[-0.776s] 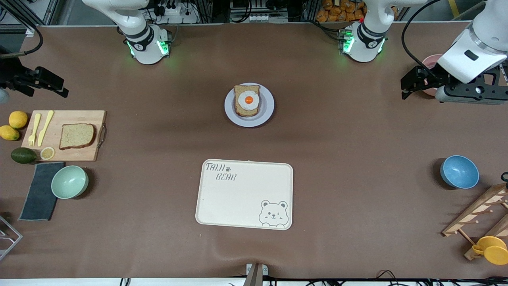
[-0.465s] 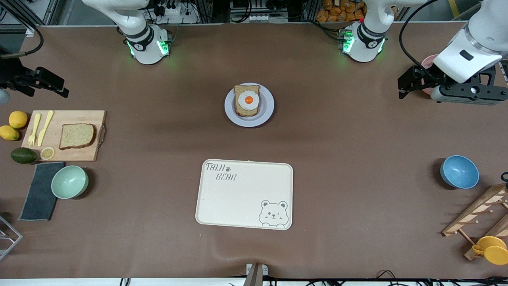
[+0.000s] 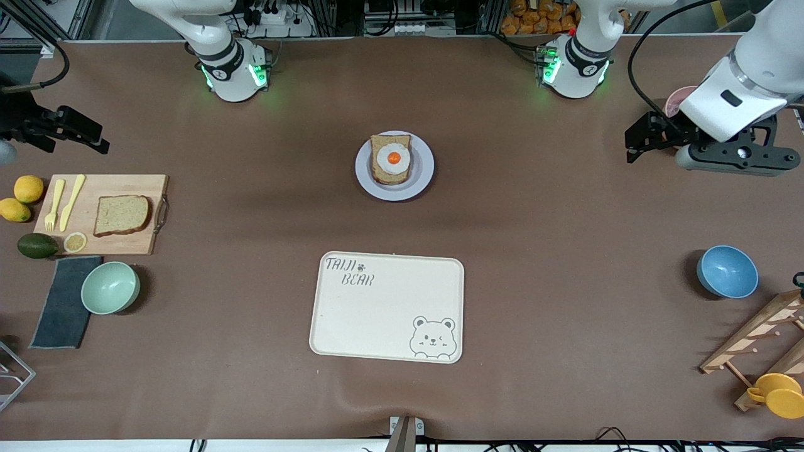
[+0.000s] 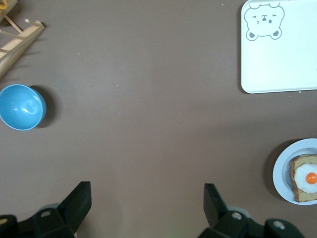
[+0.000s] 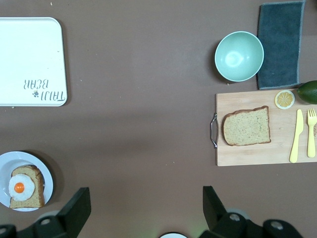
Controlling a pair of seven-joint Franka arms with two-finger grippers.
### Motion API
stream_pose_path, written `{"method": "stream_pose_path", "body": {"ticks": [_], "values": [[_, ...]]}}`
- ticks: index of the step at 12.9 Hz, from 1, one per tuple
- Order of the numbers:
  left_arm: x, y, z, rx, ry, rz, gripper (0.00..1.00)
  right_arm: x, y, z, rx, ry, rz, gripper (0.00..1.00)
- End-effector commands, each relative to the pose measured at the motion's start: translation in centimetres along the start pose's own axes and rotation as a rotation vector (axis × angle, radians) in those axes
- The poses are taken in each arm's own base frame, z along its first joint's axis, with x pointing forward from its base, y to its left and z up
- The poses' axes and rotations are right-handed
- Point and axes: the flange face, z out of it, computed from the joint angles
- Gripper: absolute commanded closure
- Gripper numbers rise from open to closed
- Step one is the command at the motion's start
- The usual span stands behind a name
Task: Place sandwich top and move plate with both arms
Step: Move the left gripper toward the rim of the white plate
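Observation:
The sandwich top (image 3: 122, 215), a plain brown bread slice, lies on a wooden cutting board at the right arm's end of the table; it also shows in the right wrist view (image 5: 246, 126). The plate (image 3: 422, 179) sits mid-table near the bases and bears a bread slice with a fried egg (image 3: 392, 160). The plate also shows in both wrist views (image 4: 283, 173) (image 5: 20, 157). My left gripper (image 3: 633, 143) (image 4: 147, 198) is open and empty, up over the left arm's end of the table. My right gripper (image 3: 100, 139) (image 5: 146, 201) is open and empty, over bare table beside the board.
A cream bear-printed tray (image 3: 386, 307) lies nearer the camera than the plate. The cutting board (image 3: 138, 245) also holds a fork, a knife and a lemon slice, with lemons, an avocado, a green bowl (image 3: 110, 287) and a grey cloth (image 3: 63, 301) around it. A blue bowl (image 3: 727, 271), a wooden rack (image 3: 754, 336) and a yellow cup (image 3: 779, 394) stand at the left arm's end.
My left gripper has shifted a little toward the middle of the table. The right arm and all the things on the table have not moved.

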Motion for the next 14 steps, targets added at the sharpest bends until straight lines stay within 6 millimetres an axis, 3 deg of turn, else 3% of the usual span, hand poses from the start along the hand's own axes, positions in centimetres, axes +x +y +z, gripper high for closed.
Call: {"method": "stream_pose_path", "body": {"ticks": [1,6,9,11,14], "values": [[0.1,0.4,1.7,-0.110,-0.050,0.002,0.00,-0.3,0.4,0.0,0.000,-0.006,-0.002,0.00],[-0.2,1.6,8.4,-0.257,-0.131,0.037,0.00,-0.2,0.7,0.2,0.001,-0.011,0.004,0.00],[-1.1,2.6,12.2,-0.369,-0.175,0.085,0.00,0.4,2.8,1.9,0.007,-0.047,0.033,0.00],[-2.0,3.1,14.4,-0.434,-0.211,0.132,0.00,0.8,5.9,3.8,0.018,-0.072,0.016,0.00],[-3.4,5.4,16.9,-0.456,-0.265,0.188,0.00,1.1,11.3,8.1,0.042,-0.080,0.039,0.00]]}}
